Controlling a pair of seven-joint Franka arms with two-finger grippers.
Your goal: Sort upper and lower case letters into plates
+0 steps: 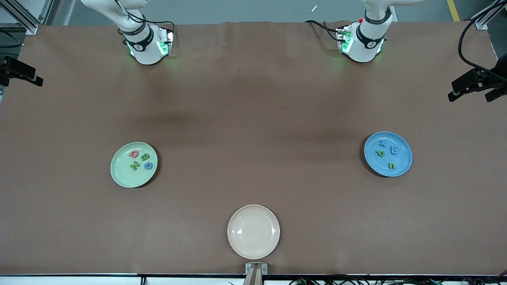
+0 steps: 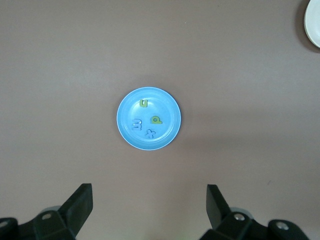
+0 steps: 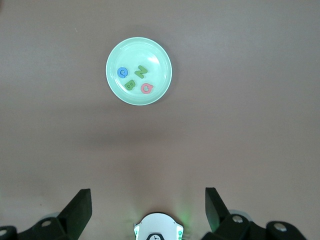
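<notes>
Front view showed the sorting apparently finished, so the step in hand read as a check and a hold, not a pick. Going across that view from the right arm's end: the pale green round shallow plate (image 1: 134, 164) lay on the brown cloth-covered worktop (image 1: 253, 118) toward the right arm's end, about midway between the robots' edge and the camera's edge. It held four tiny flat foam letters: a red Q (image 1: 134, 154), a green B (image 1: 145, 157), a green N (image 1: 135, 165) and a blue piece (image 1: 148, 166) whose shape I could not read for certain. At the middle of the camera's edge sat a cream round plate (image 1: 253, 231), bare. Toward the left arm's end lay the blue round shallow plate (image 1: 388, 154) with a blue x (image 1: 382, 143), a blue E-like piece (image 1: 393, 150), a green p (image 1: 380, 153) and a green n or u (image 1: 391, 166).

Both arms waited high near the robots' edge. The right gripper (image 3: 148, 210) hung released over bare worktop, and the left gripper (image 2: 150, 207) likewise hung released and held nothing.

Doing this well, in my judgement, meant confirming the case of the doubtful blue pieces from the wrist views before calling it done, and keeping both grippers well apart from the plates so nothing was nudged.
</notes>
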